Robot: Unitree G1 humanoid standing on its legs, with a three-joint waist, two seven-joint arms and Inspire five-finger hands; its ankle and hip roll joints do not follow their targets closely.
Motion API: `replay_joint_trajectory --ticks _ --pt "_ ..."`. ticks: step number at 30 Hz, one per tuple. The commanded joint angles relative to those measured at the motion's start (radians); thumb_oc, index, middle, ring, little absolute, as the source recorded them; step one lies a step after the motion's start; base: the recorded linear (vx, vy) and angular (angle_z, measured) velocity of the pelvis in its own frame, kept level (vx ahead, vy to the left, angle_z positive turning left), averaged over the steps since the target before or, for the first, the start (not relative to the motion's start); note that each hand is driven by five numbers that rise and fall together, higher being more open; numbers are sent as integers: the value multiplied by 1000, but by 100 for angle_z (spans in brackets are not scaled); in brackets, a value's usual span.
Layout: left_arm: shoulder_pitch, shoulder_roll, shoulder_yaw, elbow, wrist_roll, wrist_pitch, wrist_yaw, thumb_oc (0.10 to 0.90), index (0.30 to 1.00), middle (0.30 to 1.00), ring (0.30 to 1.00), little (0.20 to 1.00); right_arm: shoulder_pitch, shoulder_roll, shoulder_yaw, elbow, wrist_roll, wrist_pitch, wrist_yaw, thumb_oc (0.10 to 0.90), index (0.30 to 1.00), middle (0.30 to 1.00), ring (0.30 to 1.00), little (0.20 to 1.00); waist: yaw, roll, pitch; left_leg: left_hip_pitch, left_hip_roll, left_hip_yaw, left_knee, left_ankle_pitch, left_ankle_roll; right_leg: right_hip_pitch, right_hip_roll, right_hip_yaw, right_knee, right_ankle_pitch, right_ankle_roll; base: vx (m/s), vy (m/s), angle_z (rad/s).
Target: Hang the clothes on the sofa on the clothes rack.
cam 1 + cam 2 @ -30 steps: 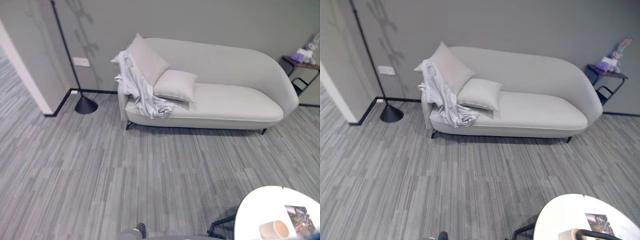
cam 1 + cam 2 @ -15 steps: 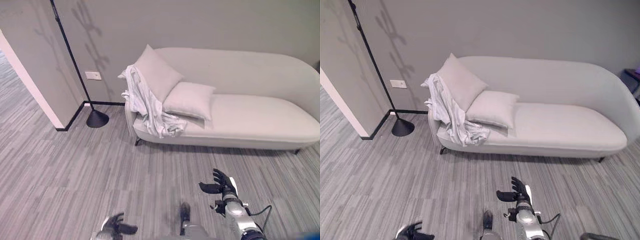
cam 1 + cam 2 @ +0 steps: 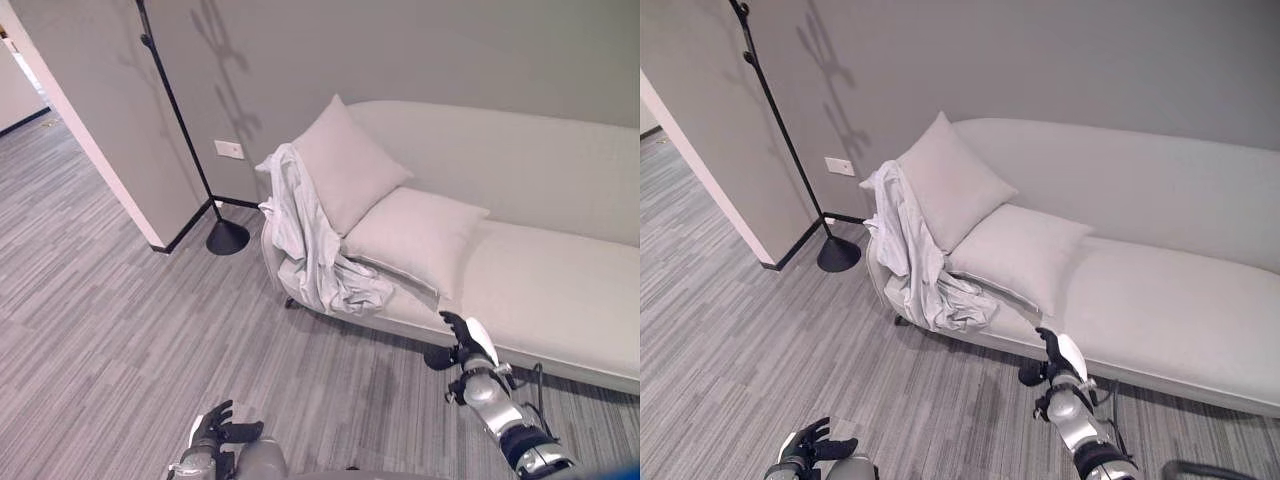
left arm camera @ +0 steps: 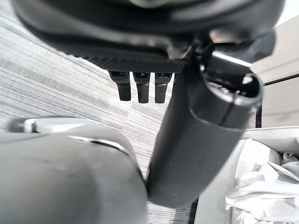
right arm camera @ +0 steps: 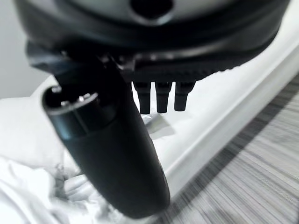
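White clothes (image 3: pixel 310 240) draped over the sofa (image 3: pixel 560 290) end against two cushions (image 3: pixel 385 210), ungrasped; right hand (image 3: pixel 462 343) raised near the seat edge, fingers relaxed and empty, likely readying a reach; left hand (image 3: pixel 222 428) low, loosely extended, empty

A pale sofa (image 3: pixel 540 280) is standing on a grey striped carpet floor (image 3: pixel 110 330), against a grey wall. A white garment (image 3: pixel 305 245) is lying draped over the sofa's left end, hanging down from the armrest and bunching on the seat edge. Two light cushions are sitting on the seat: an upright cushion (image 3: pixel 345 165) is leaning against the backrest, touching the garment, and a flatter cushion (image 3: pixel 415 235) is lying just beside it. A black stand's round base (image 3: pixel 227 237) is resting on the floor near the sofa's left end.
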Motion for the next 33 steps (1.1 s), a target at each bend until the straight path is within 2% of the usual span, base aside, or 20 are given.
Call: replay_joint_trajectory --ticks 1,2,3,4,9,14,20,23,26,27,31,33 --pt "27 -23 -48 45 -39 -18 29 800 900 900 900 900 -106 -32 -20 7 -16 -62 -34 800 900 900 900 900 80 47 9 46 14 -72 -227 222 3 12 -101 27 4 -16 133 318 162 -1" --pt "34 -33 -36 99 -40 -9 22 800 900 900 900 900 -123 0 -6 30 0 -68 -28 800 900 900 900 900 80 61 0 64 28 -60 -286 237 -10 42 -89 20 4 -33 137 321 163 -16" --pt "34 -33 -36 100 -40 -10 21 800 900 900 900 900 -123 0 -5 30 0 -68 -28 800 900 900 900 900 80 61 1 66 29 -59 -286 236 -10 43 -89 20 4 -33 136 359 172 -17" --pt "48 -33 -39 142 -10 4 20 800 900 900 900 900 -117 38 -1 30 23 -73 -23 800 900 900 900 900 75 67 -19 93 23 -42 -284 253 -16 65 -88 24 4 -37 135 207 111 -14" --pt "65 -22 -21 189 46 18 16 800 900 900 900 900 -79 91 35 3 26 -72 15 800 900 900 900 900 74 54 -51 138 -4 3 -289 228 -4 79 -121 42 4 -37 146 248 171 -19" --pt "43 -9 -71 112 68 -13 42 800 900 900 900 900 -88 120 64 41 -17 -67 -4 800 900 900 900 900 79 46 -49 128 -35 6 -289 204 17 57 -154 35 4 -27 165 131 158 4" --pt "-16 17 -185 -5 71 -46 76 800 900 900 900 900 -223 140 57 131 16 -66 -97 800 900 900 900 900 92 49 15 17 -60 -19 -289 215 27 -47 -169 20 4 9 176 -62 79 10" --pt "-42 21 -234 -39 66 -59 90 800 900 900 900 900 -302 137 56 182 40 -69 -135 800 900 900 900 900 104 63 58 -37 -66 -35 -289 226 26 -97 -174 7 5 26 179 -85 56 21" --pt "-42 21 -234 -39 66 -59 90 800 900 900 900 900 -302 137 56 182 40 -69 -135 800 900 900 900 900 104 63 58 -38 -66 -35 -289 226 26 -97 -174 7 5 26 179 -46 49 7" --pt "-54 36 -312 -79 71 -82 105 800 900 900 900 900 -449 105 65 297 87 -83 -182 800 900 900 900 900 141 93 122 -128 -84 -67 -289 244 23 -173 -190 -15 9 47 189 -100 140 7" --pt "-74 42 -359 -72 101 -87 129 800 900 900 900 900 -529 76 43 356 135 -105 -223 800 900 900 900 900 177 111 146 -192 -109 -97 -289 250 23 -207 -205 -50 7 54 201 3 106 37" --pt "-92 50 -399 -102 111 -95 157 800 900 900 900 900 -599 36 35 416 151 -106 -265 800 900 900 900 900 216 126 164 -247 -145 -124 -289 254 25 -226 -226 -92 10 59 213 81 116 31"
